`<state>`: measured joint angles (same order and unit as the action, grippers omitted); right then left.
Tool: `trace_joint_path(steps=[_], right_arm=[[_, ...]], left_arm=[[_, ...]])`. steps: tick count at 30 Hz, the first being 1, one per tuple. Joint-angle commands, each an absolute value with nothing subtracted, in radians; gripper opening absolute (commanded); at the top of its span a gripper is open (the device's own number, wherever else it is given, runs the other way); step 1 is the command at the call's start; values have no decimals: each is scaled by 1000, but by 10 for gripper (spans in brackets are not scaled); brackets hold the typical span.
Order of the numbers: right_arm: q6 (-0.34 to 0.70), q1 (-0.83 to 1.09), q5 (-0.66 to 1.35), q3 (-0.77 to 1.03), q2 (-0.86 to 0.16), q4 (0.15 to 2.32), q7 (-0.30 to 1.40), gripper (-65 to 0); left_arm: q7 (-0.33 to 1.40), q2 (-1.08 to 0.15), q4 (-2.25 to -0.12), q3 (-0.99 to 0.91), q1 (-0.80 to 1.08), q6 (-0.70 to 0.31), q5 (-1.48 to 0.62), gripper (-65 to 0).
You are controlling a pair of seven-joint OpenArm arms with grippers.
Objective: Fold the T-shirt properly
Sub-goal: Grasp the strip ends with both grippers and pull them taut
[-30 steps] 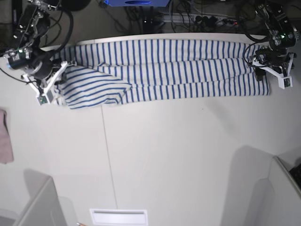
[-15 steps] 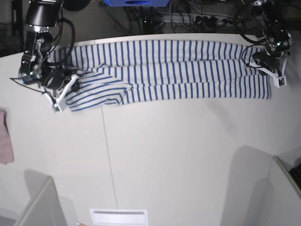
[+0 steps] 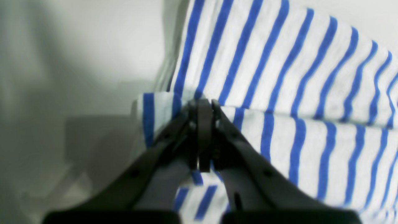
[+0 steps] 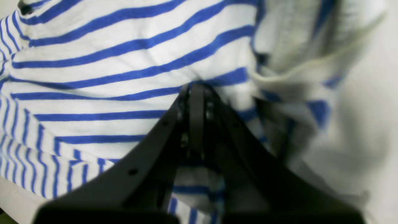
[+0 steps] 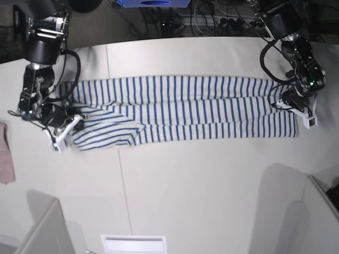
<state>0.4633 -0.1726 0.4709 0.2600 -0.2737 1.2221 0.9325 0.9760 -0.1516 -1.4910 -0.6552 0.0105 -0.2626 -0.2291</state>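
The T-shirt (image 5: pixel 180 108), white with thin blue stripes, lies as a long folded band across the table, with a bunched flap at its left end (image 5: pixel 106 135). My left gripper (image 5: pixel 294 109) is at the shirt's right end. In the left wrist view it (image 3: pixel 200 107) is shut, pinching a folded edge of the striped cloth (image 3: pixel 279 93). My right gripper (image 5: pixel 71 127) is at the shirt's left end. In the right wrist view it (image 4: pixel 194 91) is shut on the striped cloth (image 4: pixel 108 71), beside a bunched hem (image 4: pixel 304 71).
A pink cloth (image 5: pixel 4 159) lies at the table's left edge. Grey box corners rise at the front left (image 5: pixel 47 233) and front right (image 5: pixel 318 211). A white slotted piece (image 5: pixel 133 243) sits at the front edge. Cables (image 5: pixel 222 21) run behind the table.
Both grippers have pulled the shirt away from the far edge toward the table's middle. The bare table now shows behind it. Both stay shut on the cloth.
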Motion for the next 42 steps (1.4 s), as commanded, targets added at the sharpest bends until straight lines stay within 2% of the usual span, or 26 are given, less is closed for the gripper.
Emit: trace_joint_path(steps=[1,5,10,14,18,19,23,25,27,32,42], right_arm=[[472,-191,489,266,-292,1282,926,-650],[473,-137,490,272,-268,1466,946,-650],[473,-27,490,268,-254,1707,944,-650],[473,58,490,272,-219,1833,944,-650],[473,137,490,265,-197,1896,944,-650],[473,153,490,265,-180,1897,944,-650],[473,193,490,260,-165,1897,944,-650],[473,202,490,231,-165,1897,940,-650],[473,203,489,211,-165,1897,940,-650],[472,203,489,200,-165,1897,943,-650],[466,203,489,211,-163,1899,943,-650]], left_arm=[[966,-168,-1552,-682,12,-265,-229,-650],[972,-168,-1672,-746,36,-266,-248,-650],[974,-206,-1790,-756,140,-266,-441,-650],[970,-262,-1794,-762,217,-266,-599,-650],[967,-260,-1790,-852,239,-266,-684,-634],[967,-260,-1785,-868,236,-266,-684,-555],[964,-265,-1707,-868,219,-266,-688,-173],[963,-265,-1662,-868,194,-266,-688,-43],[961,-266,-1598,-868,168,-271,-688,-46],[963,-278,-1406,-862,62,-375,-676,-81],[963,-320,-1290,-610,-13,-384,-483,-81]])
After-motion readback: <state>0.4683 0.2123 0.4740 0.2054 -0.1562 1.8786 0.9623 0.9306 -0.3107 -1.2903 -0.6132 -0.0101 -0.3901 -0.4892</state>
